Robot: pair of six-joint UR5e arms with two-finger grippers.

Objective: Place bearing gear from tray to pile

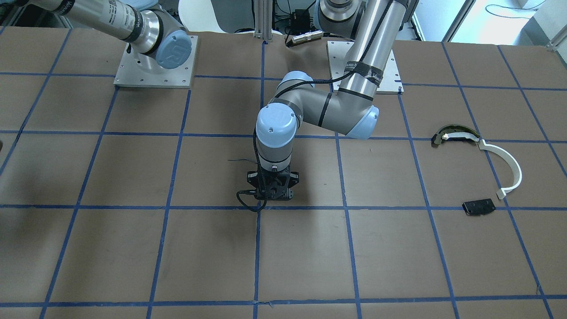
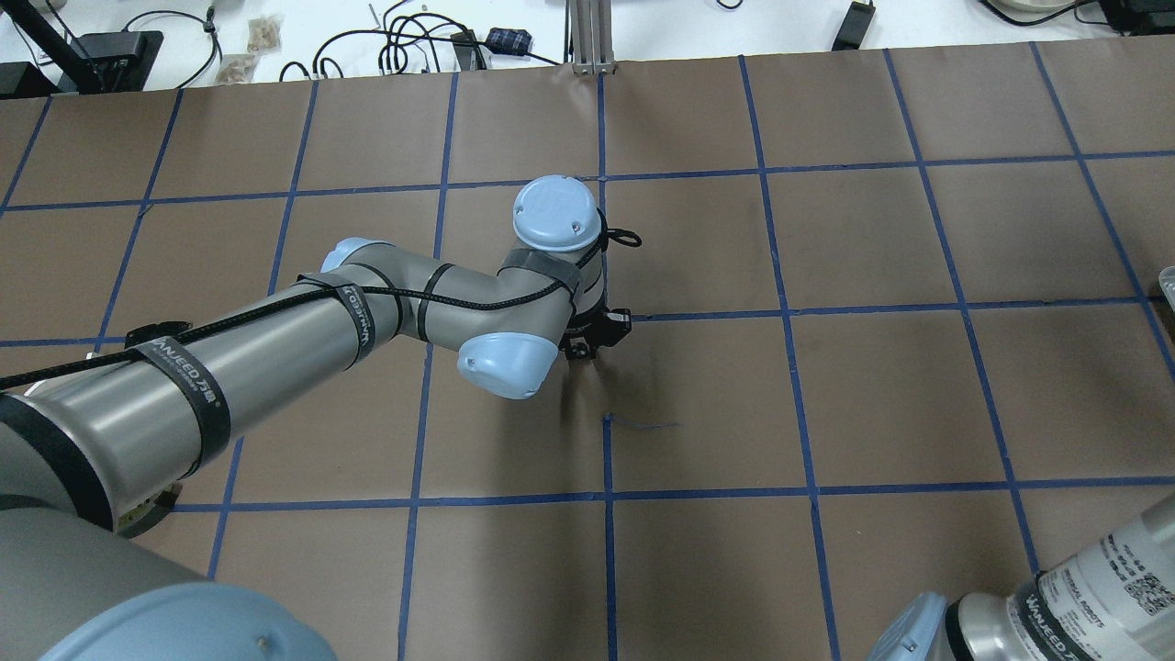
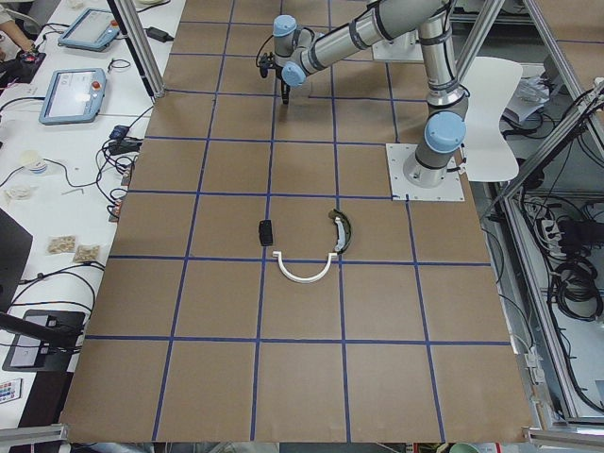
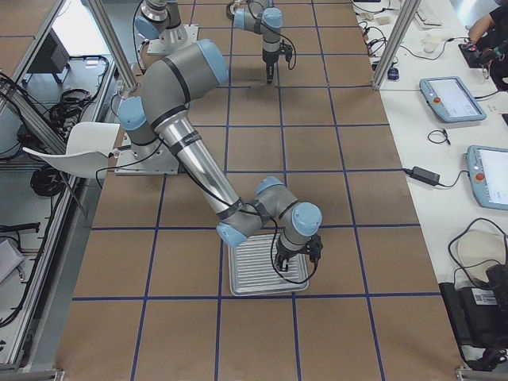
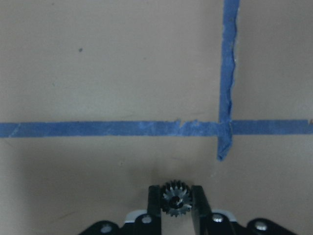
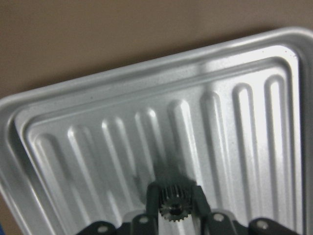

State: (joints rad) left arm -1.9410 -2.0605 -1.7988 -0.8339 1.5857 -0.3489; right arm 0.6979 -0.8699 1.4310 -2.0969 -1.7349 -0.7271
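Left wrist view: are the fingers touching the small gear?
Touching. The left wrist view shows the small gear squeezed between the two fingers of the left gripper, with no gap on either side.

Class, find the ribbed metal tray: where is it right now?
In the exterior right view, the tray lies at the table's end on the robot's right, directly beneath the right gripper, which grips a small gear.

Pile point(image 1: 479, 207) toward the table's point(image 1: 133, 248) left end, left gripper point(image 5: 177, 199) mid-table, right gripper point(image 6: 172, 205) (well apart) over the tray point(image 4: 254, 266).
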